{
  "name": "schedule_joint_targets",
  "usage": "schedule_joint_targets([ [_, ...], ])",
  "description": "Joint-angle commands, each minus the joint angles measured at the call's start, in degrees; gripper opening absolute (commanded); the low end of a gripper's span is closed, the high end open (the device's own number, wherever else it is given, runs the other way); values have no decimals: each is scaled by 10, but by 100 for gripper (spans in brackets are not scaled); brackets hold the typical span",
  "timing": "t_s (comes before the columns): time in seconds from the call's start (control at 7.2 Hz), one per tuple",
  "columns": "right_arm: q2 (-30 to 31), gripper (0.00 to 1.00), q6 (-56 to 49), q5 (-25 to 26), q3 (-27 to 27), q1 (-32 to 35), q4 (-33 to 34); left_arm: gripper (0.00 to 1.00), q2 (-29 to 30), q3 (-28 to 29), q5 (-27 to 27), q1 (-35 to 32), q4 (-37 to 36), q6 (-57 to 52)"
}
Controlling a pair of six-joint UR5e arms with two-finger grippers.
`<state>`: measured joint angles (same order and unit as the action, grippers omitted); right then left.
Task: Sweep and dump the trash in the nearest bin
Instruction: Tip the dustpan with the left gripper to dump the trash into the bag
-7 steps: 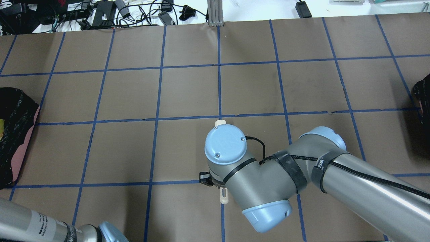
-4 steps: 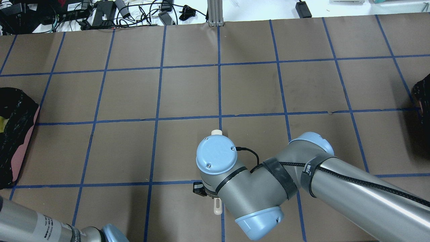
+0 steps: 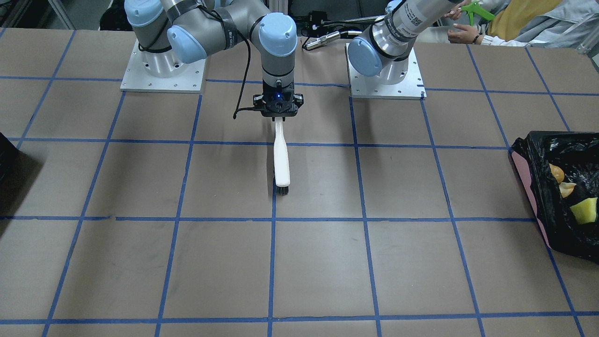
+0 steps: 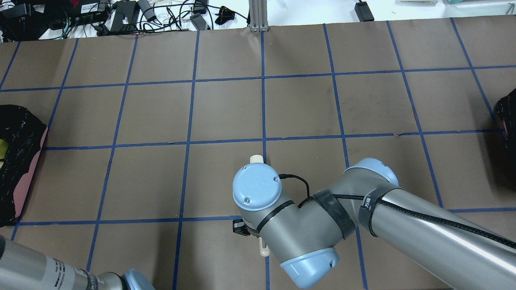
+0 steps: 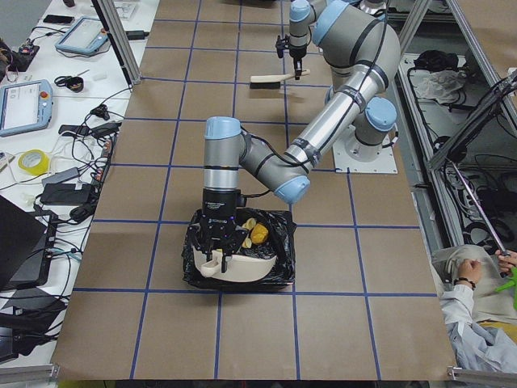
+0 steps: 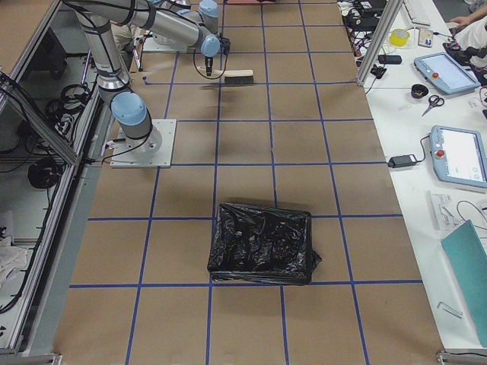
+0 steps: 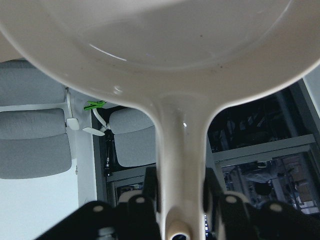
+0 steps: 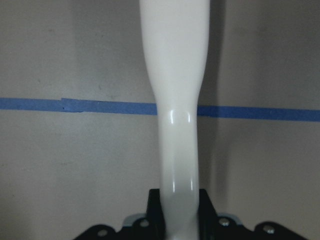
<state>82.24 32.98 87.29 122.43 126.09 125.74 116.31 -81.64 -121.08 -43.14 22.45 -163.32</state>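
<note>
The right gripper clamped the white brush at mid-bench; the overhead view hid most of it. The left gripper gripped the dustpan at the bin, seen only from the left. The trash lay inside.

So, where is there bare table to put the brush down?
Bare: the grid squares ahead of the brush, across to the pink-sided bin on one end and the second black-lined bin on the other. Crowded: that pink-sided bin, where the left gripper holds the dustpan beside the trash, and around the arm bases.
</note>
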Motion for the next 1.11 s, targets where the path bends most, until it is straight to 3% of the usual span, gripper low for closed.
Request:
schedule_joint_targets([
  [0.0,-1,0,-6,8,1,-5,-3,0,-11,54,33,2,131,91],
  [0.28,-1,0,22,-2,1,-5,-1,0,-21,62,51,-6,208,229],
  [0.42,1,0,48,-4,1,-5,-3,0,-28,67,87,-28,213,276],
  [0.97,-2,0,57,-12,2,-5,-2,0,-40,68,131,-125,347,543],
])
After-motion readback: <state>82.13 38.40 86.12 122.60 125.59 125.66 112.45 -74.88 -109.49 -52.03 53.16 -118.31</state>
